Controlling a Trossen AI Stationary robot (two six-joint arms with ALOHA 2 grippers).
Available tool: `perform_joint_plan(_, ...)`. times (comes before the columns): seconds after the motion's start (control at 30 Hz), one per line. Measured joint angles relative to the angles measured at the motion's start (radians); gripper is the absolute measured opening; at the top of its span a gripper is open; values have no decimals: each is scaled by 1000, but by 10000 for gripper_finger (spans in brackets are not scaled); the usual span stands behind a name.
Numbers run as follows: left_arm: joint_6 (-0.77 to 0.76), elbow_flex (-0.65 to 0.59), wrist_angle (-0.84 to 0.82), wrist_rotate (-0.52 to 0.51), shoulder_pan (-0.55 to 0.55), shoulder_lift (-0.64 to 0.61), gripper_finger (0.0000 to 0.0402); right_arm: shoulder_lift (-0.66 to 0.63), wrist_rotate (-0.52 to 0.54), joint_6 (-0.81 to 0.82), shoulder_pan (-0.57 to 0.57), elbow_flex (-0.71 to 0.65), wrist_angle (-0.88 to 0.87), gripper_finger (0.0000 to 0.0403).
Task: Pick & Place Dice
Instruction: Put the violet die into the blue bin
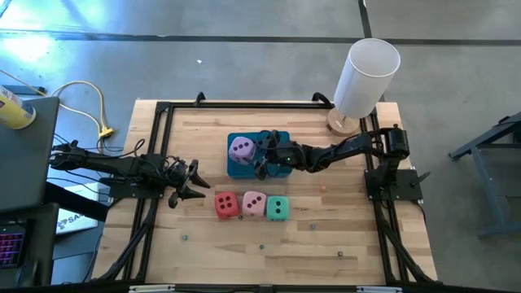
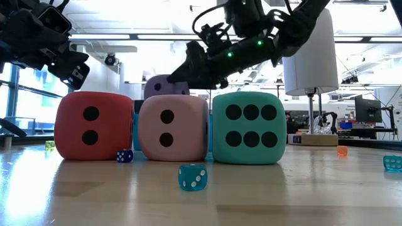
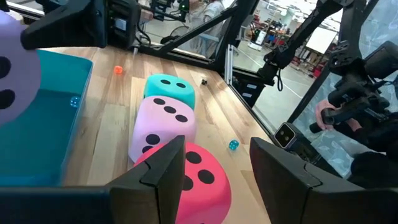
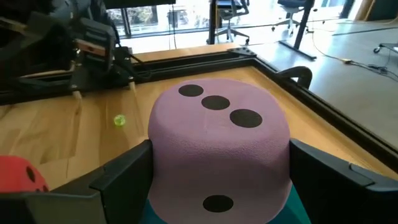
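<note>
Going left to right for you: no brand name or lettering reads clearly anywhere; the white label under the left arm in your high view is cut off.

Your left gripper (image 1: 189,184) hovers at the left side of the light wooden slatted table (image 1: 326,244), its jaws parted with nothing between them, pointed at the row of dice. First in that row is the soft red cube die (image 1: 225,204), two black dots facing the low camera. Just beside it is the soft pink cube die (image 1: 254,203), also showing two dots there and three on top. Then comes the soft teal cube die (image 1: 278,208), six dots toward the low camera.

Behind that row sits the blue plastic tray (image 1: 237,168), and the soft purple cube die (image 1: 242,149) is over it, three dots on top. Your right gripper (image 1: 262,159) has its jaws spread wide on either side of the purple die; I can't tell whether the pads actually press it or whether it rests on the tray floor. From the low camera the purple one is mostly hidden behind the pink one.

Tiny translucent dice (image 2: 192,177) lie scattered on the wood.
</note>
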Motion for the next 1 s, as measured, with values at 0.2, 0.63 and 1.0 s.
perform_joint_plan(0.2, 0, 0, 0, -1, 0, 0, 175, 1, -66, 4, -45, 0, 0, 327)
perform_joint_plan(0.63, 24, 0, 0, -1, 0, 0, 175, 17, -125, 0, -56, 1, 1, 327)
perform_joint_plan(1.0, 20, 0, -15, 12, -2, 0, 175, 16, -126, 27, -38, 1, -2, 327)
